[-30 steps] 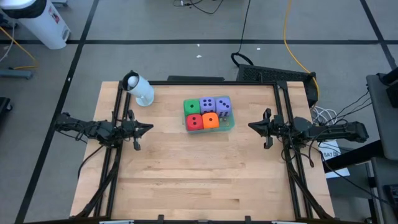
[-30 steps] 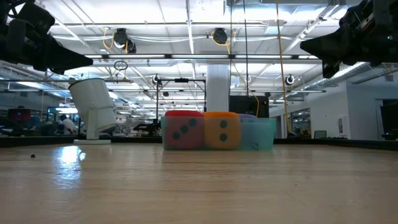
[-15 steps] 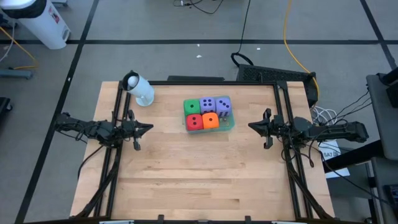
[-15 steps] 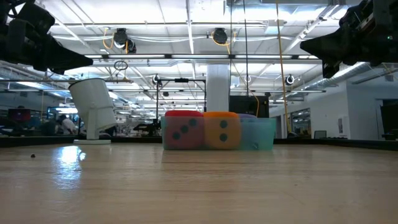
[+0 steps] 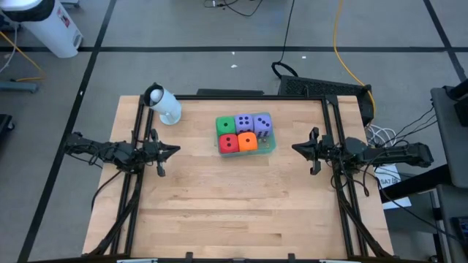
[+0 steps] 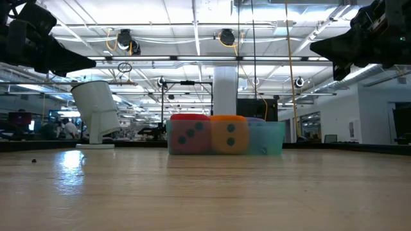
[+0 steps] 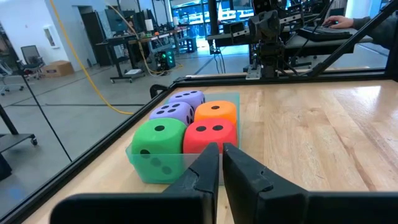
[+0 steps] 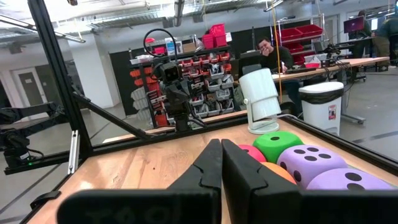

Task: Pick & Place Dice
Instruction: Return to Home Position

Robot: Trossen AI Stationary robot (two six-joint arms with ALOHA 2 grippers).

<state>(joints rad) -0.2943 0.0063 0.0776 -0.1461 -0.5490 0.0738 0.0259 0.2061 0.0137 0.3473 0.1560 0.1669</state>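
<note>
Five dice sit packed in a clear shallow tray (image 5: pixel 270 145) at the table's far middle: green (image 5: pixel 225 125), two purple (image 5: pixel 244 122) (image 5: pixel 262 125), red (image 5: pixel 229 143) and orange (image 5: pixel 248 142). Seen from table height, the red (image 6: pixel 189 135) and orange (image 6: pixel 229 135) dice stand in front. My left gripper (image 5: pixel 178 150) hovers shut at the table's left edge, pointing level toward the dice (image 7: pixel 160 146). My right gripper (image 5: pixel 294 148) hovers shut at the right edge, also pointing at them (image 8: pixel 314 163). Neither touches anything.
A white cylindrical device (image 5: pixel 164 105) stands at the table's far left corner. The black frame rails (image 5: pixel 139 131) run along both side edges under the arms. Bare wood (image 5: pixel 234 204) stretches from the tray to the near edge. A person sits at a desk beyond the table.
</note>
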